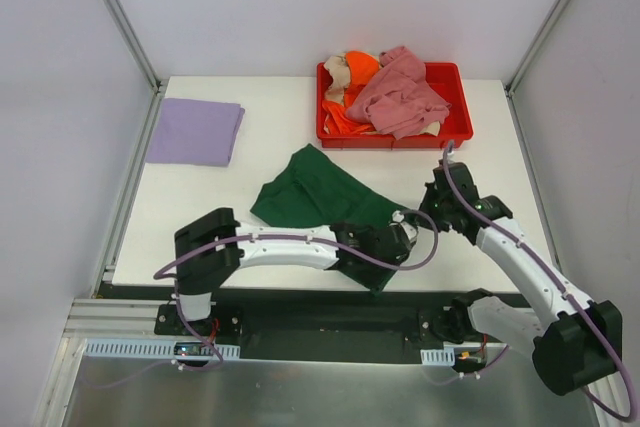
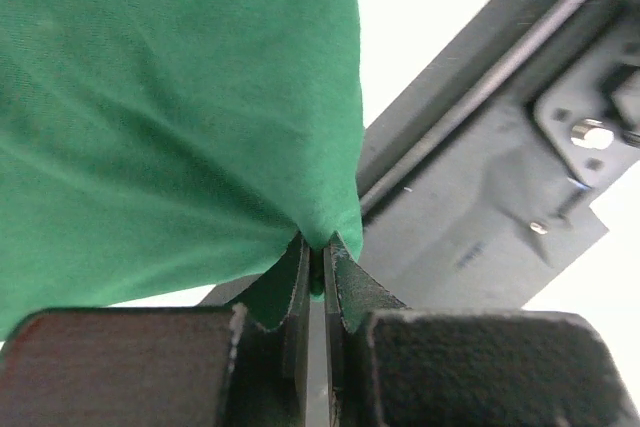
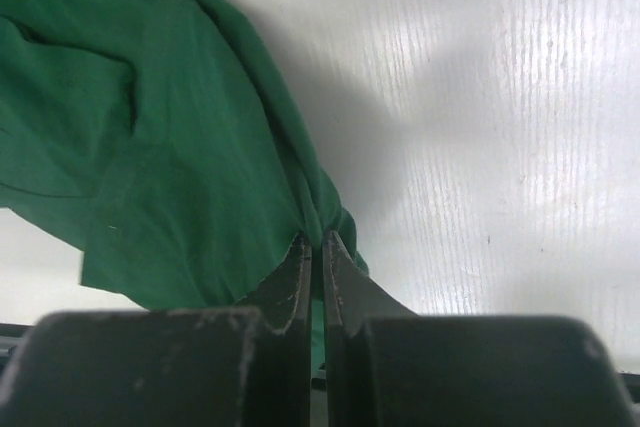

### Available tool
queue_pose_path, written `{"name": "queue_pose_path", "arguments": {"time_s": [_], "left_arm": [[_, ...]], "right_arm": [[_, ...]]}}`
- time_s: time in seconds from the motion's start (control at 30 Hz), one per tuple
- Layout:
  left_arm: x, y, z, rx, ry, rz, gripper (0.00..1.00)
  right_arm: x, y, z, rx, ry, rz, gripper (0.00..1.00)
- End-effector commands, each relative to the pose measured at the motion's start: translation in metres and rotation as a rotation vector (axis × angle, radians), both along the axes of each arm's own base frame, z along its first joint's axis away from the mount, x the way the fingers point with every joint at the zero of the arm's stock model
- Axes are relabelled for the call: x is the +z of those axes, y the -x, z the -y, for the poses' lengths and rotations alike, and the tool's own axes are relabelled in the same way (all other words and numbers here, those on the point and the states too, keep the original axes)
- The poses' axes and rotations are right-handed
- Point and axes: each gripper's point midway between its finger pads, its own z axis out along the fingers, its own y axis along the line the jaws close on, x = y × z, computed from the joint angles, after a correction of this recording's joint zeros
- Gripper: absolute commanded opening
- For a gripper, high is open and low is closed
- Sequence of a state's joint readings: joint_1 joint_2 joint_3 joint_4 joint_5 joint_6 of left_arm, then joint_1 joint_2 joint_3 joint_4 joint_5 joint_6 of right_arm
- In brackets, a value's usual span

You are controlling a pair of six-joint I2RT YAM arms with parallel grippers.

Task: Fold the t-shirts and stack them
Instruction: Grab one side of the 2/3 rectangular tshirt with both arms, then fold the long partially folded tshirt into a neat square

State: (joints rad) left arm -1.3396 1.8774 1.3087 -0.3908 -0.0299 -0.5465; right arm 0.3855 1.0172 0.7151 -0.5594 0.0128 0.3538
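The dark green t-shirt [image 1: 320, 192] lies spread in the middle of the white table, its near part lifted. My left gripper [image 1: 400, 237] is shut on its near edge by the table's front; in the left wrist view the green cloth [image 2: 170, 117] is pinched between the jaws [image 2: 318, 247]. My right gripper [image 1: 432, 209] is shut on the shirt's right edge; the right wrist view shows the cloth [image 3: 170, 147] bunched at the fingertips [image 3: 317, 239]. A folded lavender t-shirt [image 1: 195, 131] lies at the back left. Pink [image 1: 400, 97], orange [image 1: 358, 67] and beige [image 1: 337, 74] shirts are heaped in the tray.
The red plastic tray [image 1: 455, 131] stands at the back right of the table. The table's front edge and the metal rail [image 2: 470, 97] lie just under the left gripper. White walls close off the table on three sides.
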Motion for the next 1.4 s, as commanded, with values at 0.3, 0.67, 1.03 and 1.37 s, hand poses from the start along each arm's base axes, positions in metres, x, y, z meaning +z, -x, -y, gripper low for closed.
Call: {"name": "queue_pose_path", "arguments": {"time_s": [0.3, 0.67, 1.03, 1.37], "left_arm": [[0.138, 0.008, 0.071, -0.139, 0.488, -0.138, 0.0], [0.177, 0.007, 0.07, -0.121, 0.649, -0.148, 0.0], [0.164, -0.027, 0.018, 0.029, 0.682, -0.164, 0.0], [0.15, -0.047, -0.043, 0.184, 0.676, -0.108, 0.0]], "right_arm": [[0.079, -0.014, 0.043, -0.066, 0.143, 0.09, 0.02], [0.109, -0.022, 0.042, -0.037, 0.152, 0.091, 0.02], [0.123, -0.056, -0.007, 0.035, 0.093, 0.138, 0.0], [0.128, -0.09, -0.07, 0.119, 0.086, 0.141, 0.01]]}}
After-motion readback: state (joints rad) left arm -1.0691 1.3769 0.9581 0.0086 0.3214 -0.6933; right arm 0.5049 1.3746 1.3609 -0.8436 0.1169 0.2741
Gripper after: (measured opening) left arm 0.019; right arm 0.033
